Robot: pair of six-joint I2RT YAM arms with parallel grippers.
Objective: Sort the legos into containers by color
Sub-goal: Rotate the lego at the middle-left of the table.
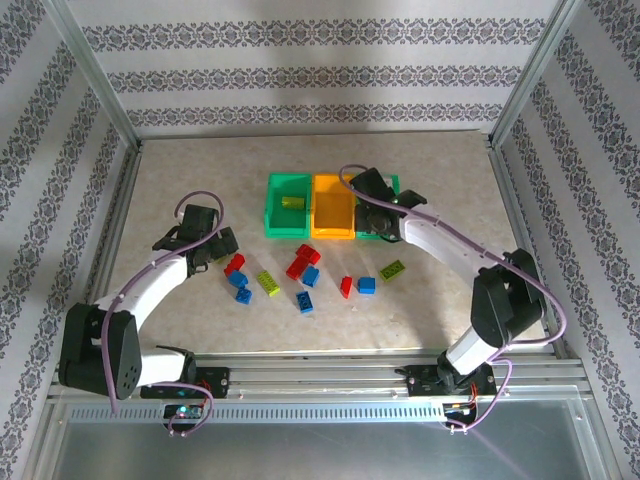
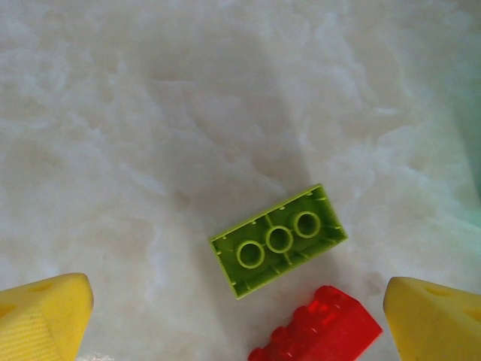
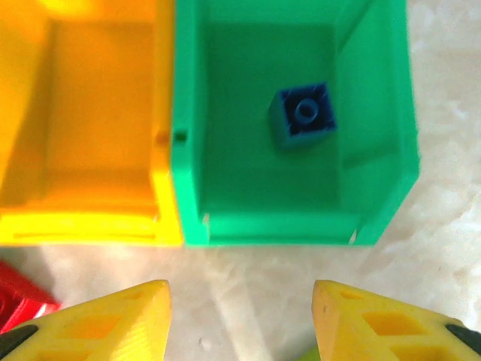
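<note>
Top view: my three bins sit in a row mid-desk [image 1: 200, 180]: a green bin [image 1: 272, 212], an orange bin [image 1: 332, 230], and a second green bin [image 1: 390, 181] at the right end. One yellow-green lego [image 1: 291, 202] lies in the first green bin. The loose legos [image 1: 304, 301], red, blue and yellow-green, are scattered on the desk in front of the bins, between the arms. My left gripper [image 1: 220, 246] hangs low at the left edge of that scatter. My right gripper [image 1: 374, 214] is over the right-end bin.

Left wrist: the left gripper is released, its fingers [image 2: 45, 316] spread wide with nothing grasped. A yellow-green brick [image 2: 278, 241] lies studs-down on the desk ahead of them, touching neither. A red brick [image 2: 319, 331] lies just beside it, near the right finger.

Right wrist: the right gripper [image 3: 240, 301] is released too, fingers [image 3: 113, 323] apart and empty, at the near wall of the green bin. A blue brick [image 3: 303, 114] rests on that bin's floor. The orange bin adjoins it on the left. A red lego [image 3: 19, 297] peeks in at the lower left.
</note>
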